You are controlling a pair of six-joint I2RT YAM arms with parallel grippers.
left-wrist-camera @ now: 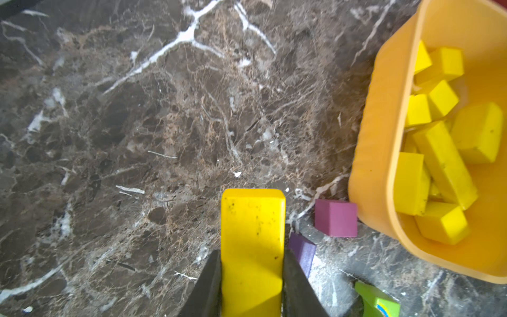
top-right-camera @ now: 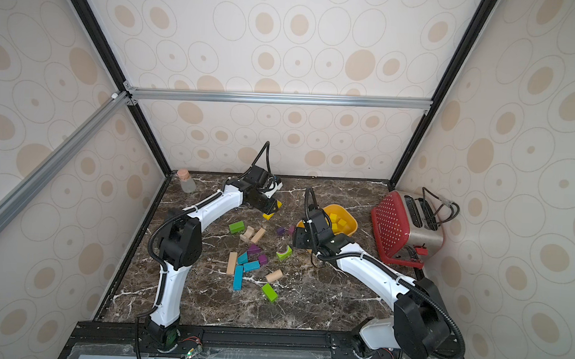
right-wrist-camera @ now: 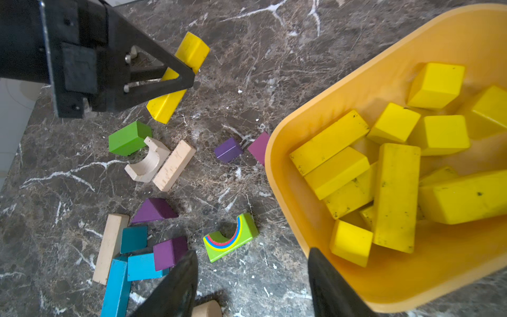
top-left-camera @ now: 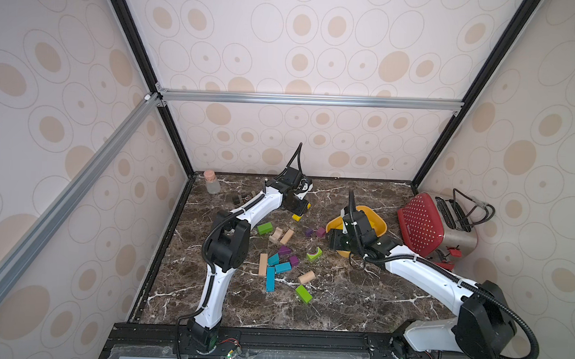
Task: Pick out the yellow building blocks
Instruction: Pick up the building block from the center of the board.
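Marble top [left-wrist-camera: 109, 137] below: my L gripper [left-wrist-camera: 251, 254] clamps yellow bar [left-wrist-camera: 252, 219], shd clear bowl [left-wrist-camera: 384, 137] to its right; R gripper [right-wrist-camera: 252, 255] agape, empty.

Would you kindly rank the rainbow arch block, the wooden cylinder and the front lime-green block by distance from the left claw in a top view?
From the left claw, gripping a yellow block:
1. rainbow arch block, mid-table.
2. wooden cylinder, further toward the front.
3. lime-green block, nearest the front edge.
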